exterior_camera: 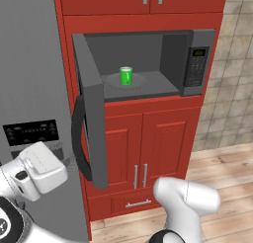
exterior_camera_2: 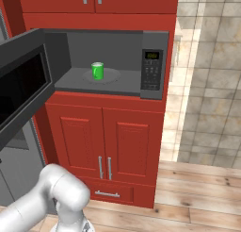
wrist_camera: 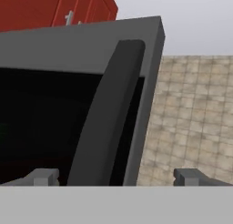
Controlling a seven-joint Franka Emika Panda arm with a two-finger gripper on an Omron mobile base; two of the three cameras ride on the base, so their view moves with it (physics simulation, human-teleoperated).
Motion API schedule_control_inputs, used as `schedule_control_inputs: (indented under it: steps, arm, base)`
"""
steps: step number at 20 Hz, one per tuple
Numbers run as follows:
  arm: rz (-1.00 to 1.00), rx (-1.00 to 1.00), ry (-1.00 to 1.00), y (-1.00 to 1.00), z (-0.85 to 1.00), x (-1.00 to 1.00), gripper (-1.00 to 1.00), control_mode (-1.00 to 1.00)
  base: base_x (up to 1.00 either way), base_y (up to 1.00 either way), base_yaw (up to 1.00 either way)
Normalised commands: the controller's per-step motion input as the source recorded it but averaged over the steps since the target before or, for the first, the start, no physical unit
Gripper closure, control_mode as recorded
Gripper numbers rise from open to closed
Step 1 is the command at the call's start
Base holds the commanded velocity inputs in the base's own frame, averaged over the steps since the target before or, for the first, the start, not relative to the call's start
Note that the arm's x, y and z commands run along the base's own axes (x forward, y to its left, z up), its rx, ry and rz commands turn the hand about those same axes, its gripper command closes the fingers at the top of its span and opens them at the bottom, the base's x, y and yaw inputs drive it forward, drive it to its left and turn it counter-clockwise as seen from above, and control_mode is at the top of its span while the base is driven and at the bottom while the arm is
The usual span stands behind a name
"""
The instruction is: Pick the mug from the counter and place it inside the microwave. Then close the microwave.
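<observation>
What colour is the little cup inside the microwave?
The mug is bright green with a pale rim, clearest in the left base view.

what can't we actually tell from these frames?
- Gripper: hand view shows just the fingertips, spread either side of the door handle; contact with it can't be judged.
- Microwave display: too small to read in both base views.
- Mug handle: not discernible at this size.
- Microwave door: cut off by the left edge of the right base view.

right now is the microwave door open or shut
Open: the door is swung wide to the left, showing the mug upright inside the microwave.
</observation>
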Motion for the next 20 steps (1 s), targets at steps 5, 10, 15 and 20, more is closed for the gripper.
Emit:
schedule_control_inputs:
  steps: [5,10,15,20]
  arm:
    - [-0.09,-0.01,0.0,0.19,-0.07,0.12,-1.0,-1.0]
    - [-0.08,-0.01,0.0,0.14,-0.18,0.19,-1.0,-1.0]
    - [-0.02,0.0,0.0,0.05,-0.27,0.14,-1.0,-1.0]
    - [0.0,0.0,0.0,-0.03,-0.03,0.0,-1.0,-1.0]
  base:
    - [0.0,0.0,0.0]
    - [0.0,0.0,0.0]
    - [0.0,0.0,0.0]
    - [0.0,0.0,0.0]
